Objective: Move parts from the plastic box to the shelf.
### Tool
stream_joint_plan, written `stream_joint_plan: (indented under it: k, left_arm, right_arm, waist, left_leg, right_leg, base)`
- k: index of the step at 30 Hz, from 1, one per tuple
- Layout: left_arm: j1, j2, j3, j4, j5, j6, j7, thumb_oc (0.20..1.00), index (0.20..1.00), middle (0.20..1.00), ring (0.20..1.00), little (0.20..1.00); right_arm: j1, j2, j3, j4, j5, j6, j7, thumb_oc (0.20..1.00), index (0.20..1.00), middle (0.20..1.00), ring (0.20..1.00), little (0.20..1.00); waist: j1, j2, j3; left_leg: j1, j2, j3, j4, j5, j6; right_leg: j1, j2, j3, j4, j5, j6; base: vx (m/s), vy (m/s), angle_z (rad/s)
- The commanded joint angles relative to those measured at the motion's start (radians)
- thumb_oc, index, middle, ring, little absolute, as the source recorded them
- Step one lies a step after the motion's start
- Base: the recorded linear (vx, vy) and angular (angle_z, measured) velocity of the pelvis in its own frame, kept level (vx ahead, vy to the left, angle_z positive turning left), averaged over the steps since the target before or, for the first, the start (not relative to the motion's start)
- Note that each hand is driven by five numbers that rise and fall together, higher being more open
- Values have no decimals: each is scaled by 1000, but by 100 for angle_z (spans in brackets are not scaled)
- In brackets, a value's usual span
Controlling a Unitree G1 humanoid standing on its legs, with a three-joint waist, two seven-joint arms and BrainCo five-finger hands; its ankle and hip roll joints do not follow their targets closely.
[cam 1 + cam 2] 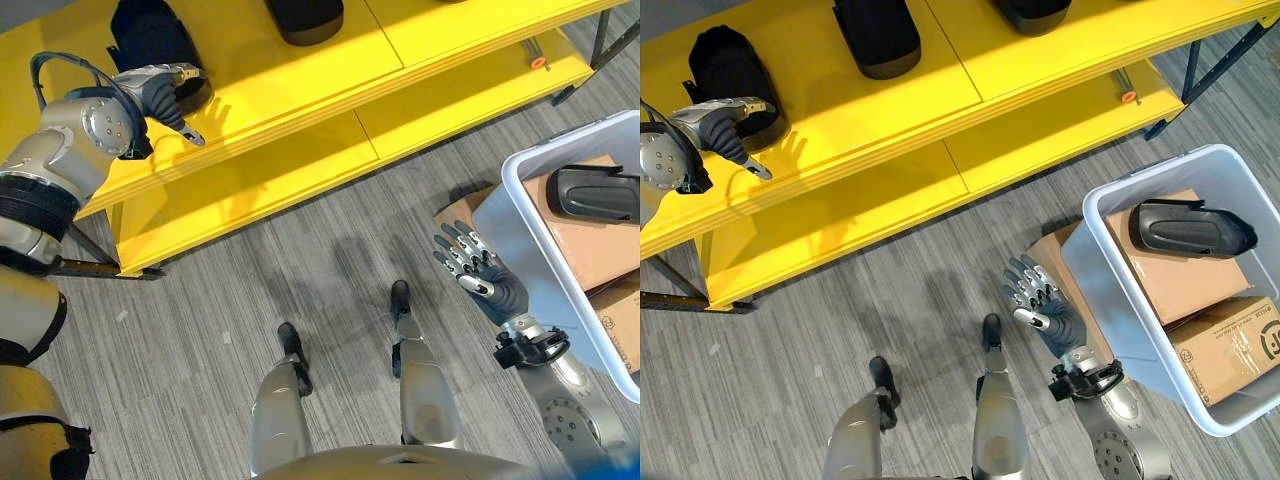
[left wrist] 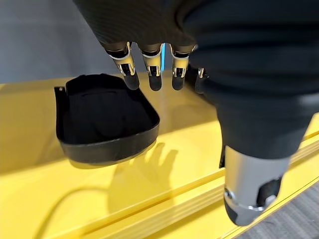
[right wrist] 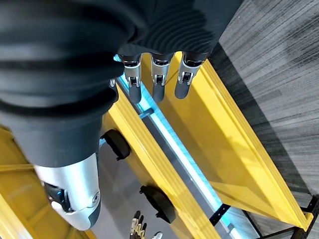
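Yellow shelf [image 1: 890,120] runs across the top of both eye views; three black parts sit on its upper deck; the leftmost one [image 1: 730,65] is at the upper left, just beside the left hand [image 1: 720,125]. Left hand hovers over the deck with fingers relaxed and extended, nothing in it; the left wrist view shows the same black part [image 2: 102,119] lying on the yellow board just past the fingertips [image 2: 154,79], apart from them, so this one looks placed and released.

Right hand [image 1: 1045,300] is at centre-right, fingers spread open, palm empty, just beside the near wall of the plastic box [image 1: 1090,270]; not yet inside it.

One black part [image 1: 1190,230] remains in the box at the right, lying on top of a brown carton [image 1: 1180,275]; a second carton [image 1: 1225,345] sits lower right.

Step, as I read it: between a drop-off and the next pick. The next move calls for the right hand to go over the box wall, come down on the remaining part and curl round it; the left arm needs to clear the shelf.

Hard to make out: the box's far edge is cut off in the left eye view; the rightmost shelf part is cropped by the top edge; whether more parts lie under or behind the cartons can't be told; the orange item [image 1: 1127,97] on the lower shelf is too small to identify.
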Motion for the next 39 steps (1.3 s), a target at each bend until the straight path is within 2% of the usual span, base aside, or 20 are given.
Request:
stream_joint_plan:
  k: [1, 7, 13, 14, 18, 22, 24, 27, 30, 33, 39]
  left_arm:
    - [18, 127, 87, -69, -50, -18, -17, 1000, 1000, 1000, 1000, 1000]
    - [48, 119, 98, -87, -45, -15, -22, 1000, 1000, 1000, 1000, 1000]
    - [41, 102, 93, -82, -32, -11, -28, 1000, 1000, 1000, 1000, 1000]
    - [269, -59, 308, -75, 155, -46, 1, 1000, 1000, 1000, 1000, 1000]
    - [290, -49, 347, -94, 142, -47, 4, 1000, 1000, 1000, 1000, 1000]
    - [298, -20, 366, -160, 107, -44, 0, 1000, 1000, 1000, 1000, 1000]
    - [298, -46, 369, -169, 98, -44, 12, 1000, 1000, 1000, 1000, 1000]
    - [302, -87, 371, -186, 83, -45, 17, 1000, 1000, 1000, 1000, 1000]
    - [304, -87, 373, -187, 84, -45, 17, 1000, 1000, 1000, 1000, 1000]
    - [351, -120, 423, -170, 88, -27, 20, 1000, 1000, 1000, 1000, 1000]
    - [384, -104, 465, -160, 96, -18, 33, 1000, 1000, 1000, 1000, 1000]
  right_arm:
    - [-30, -19, -36, -27, -17, -38, 36, 1000, 1000, 1000, 1000, 1000]
    - [-55, -3, -39, 43, -5, -42, 6, 1000, 1000, 1000, 1000, 1000]
    - [-61, -11, -28, 79, 24, -8, 9, 1000, 1000, 1000, 1000, 1000]
    - [-32, -206, 109, 72, 171, 162, 216, 1000, 1000, 1000, 1000, 1000]
    - [-44, -232, 106, 69, 162, 162, 228, 1000, 1000, 1000, 1000, 1000]
    - [-39, -263, 72, 52, 131, 157, 230, 1000, 1000, 1000, 1000, 1000]
    - [-38, -263, 72, 58, 120, 157, 231, 1000, 1000, 1000, 1000, 1000]
    - [-44, -275, 87, 58, 116, 163, 238, 1000, 1000, 1000, 1000, 1000]
    - [-44, -275, 87, 58, 116, 163, 238, 1000, 1000, 1000, 1000, 1000]
    - [-32, -291, 84, 70, 114, 181, 245, 1000, 1000, 1000, 1000, 1000]
    - [-33, -306, 66, 58, 112, 183, 248, 1000, 1000, 1000, 1000, 1000]
  waist:
    - [-12, -10, 23]
    - [-13, -4, 21]
    - [-11, -1, 17]
    - [61, -119, -11]
    - [55, -110, 3]
    - [34, -89, 42]
    - [19, -82, 56]
    - [9, -87, 69]
    - [9, -87, 68]
    - [-7, -99, 81]
    - [-12, -104, 89]
  left_leg:
    - [-102, 47, -104, 138, -95, -28]
    - [-90, 50, -104, 123, -83, -31]
    - [-76, 54, -107, 93, -59, -37]
    - [147, -29, 29, -37, -63, 64]
    - [181, -14, 33, -52, -58, 58]
    - [144, -40, 25, 8, -94, 72]
    - [121, -54, 30, 29, -109, 77]
    - [102, -55, 44, 53, -127, 82]
    - [102, -54, 45, 54, -128, 82]
    - [84, -42, 68, 75, -143, 78]
    - [53, -38, 81, 83, -143, 74]
  right_leg:
    - [93, -32, 4, 49, -180, 50]
    - [96, -32, 5, 56, -182, 46]
    - [98, -28, 0, 58, -181, 43]
    - [197, 86, -72, 176, -319, -36]
    - [195, 99, -75, 195, -325, -41]
    - [156, 73, -69, 243, -317, -41]
    - [135, 61, -56, 247, -304, -37]
    - [115, 59, -33, 245, -286, -39]
    - [114, 59, -33, 245, -286, -38]
    - [92, 67, -5, 234, -268, -43]
    - [61, 71, 10, 219, -252, -41]
  base:
    - [-50, -32, -1]
    - [-33, -18, 0]
    - [-33, -30, 1]
    - [-26, -56, 1]
    - [24, -46, -19]
    - [11, 135, 8]
    - [-11, 169, -2]
    - [-29, 120, 0]
    - [-8, 24, -13]
    - [-64, 65, -18]
    - [-21, 24, -14]
